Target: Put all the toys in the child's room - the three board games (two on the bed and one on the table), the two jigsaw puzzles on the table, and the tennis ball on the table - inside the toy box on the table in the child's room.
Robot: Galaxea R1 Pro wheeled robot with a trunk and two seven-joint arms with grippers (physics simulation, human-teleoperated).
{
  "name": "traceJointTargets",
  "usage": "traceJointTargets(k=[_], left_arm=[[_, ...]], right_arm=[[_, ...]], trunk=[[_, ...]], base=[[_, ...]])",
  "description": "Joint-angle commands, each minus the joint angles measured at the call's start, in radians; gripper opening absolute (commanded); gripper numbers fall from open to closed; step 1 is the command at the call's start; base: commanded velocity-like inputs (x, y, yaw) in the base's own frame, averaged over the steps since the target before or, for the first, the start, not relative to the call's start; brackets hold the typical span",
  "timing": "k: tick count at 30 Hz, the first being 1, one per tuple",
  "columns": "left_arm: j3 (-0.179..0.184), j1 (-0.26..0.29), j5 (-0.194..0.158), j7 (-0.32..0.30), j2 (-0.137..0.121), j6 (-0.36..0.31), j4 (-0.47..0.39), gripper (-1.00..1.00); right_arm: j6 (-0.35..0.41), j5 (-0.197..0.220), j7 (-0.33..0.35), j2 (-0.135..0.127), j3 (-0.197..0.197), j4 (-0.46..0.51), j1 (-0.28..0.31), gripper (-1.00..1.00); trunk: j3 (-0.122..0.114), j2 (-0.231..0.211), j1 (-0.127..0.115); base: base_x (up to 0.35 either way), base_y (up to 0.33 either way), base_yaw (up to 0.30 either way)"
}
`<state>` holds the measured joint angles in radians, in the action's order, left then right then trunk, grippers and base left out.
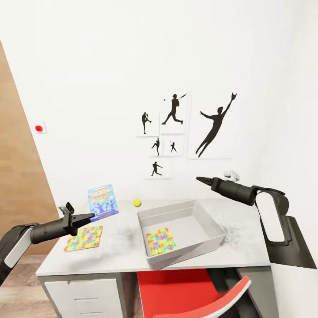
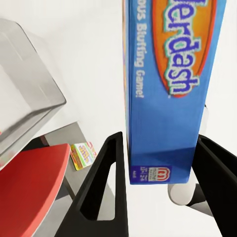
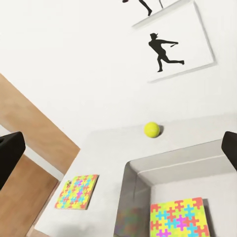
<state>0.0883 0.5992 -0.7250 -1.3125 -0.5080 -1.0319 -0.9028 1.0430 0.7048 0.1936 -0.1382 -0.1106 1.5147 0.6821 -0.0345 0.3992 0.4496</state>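
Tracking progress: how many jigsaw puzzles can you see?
2: one jigsaw puzzle lies inside the toy box; the other jigsaw puzzle lies on the table beside the left gripper.

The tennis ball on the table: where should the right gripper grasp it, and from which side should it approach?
Probably across the middle of the tennis ball, coming from above. It is round and sits free on the table, between the wall and the toy box, so a sideways approach has little room. The right gripper is open.

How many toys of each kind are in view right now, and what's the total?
Board games: 2, the blue board game in the left claw, one yellow-and-red board game beyond the table edge.
Jigsaw puzzles: 2, one puzzle on the table, one puzzle in the toy box.
Tennis balls: 1, the tennis ball.
Total: 5
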Motion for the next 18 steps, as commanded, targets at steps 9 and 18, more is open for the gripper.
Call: traceJointTargets(k=[9, 18], left_arm=[[-0.002, 0.001, -0.004, -0.004, -0.001, -0.008, 0.001, -1.00], [-0.004, 0.001, -0.005, -0.005, -0.009, -0.008, 0.001, -1.00]], right_arm=[[0.004, -0.008, 0.010, 0.000, -0.001, -0.003, 0.000, 1.00], [0.004, -0.011, 0.010, 0.000, -0.001, -0.001, 0.000, 1.00]], trunk=[[0.000, 0.001, 0.000], [0.000, 0.001, 0.000]], base=[[0.031, -0.076, 0.000], [0.227, -0.017, 0.000]])
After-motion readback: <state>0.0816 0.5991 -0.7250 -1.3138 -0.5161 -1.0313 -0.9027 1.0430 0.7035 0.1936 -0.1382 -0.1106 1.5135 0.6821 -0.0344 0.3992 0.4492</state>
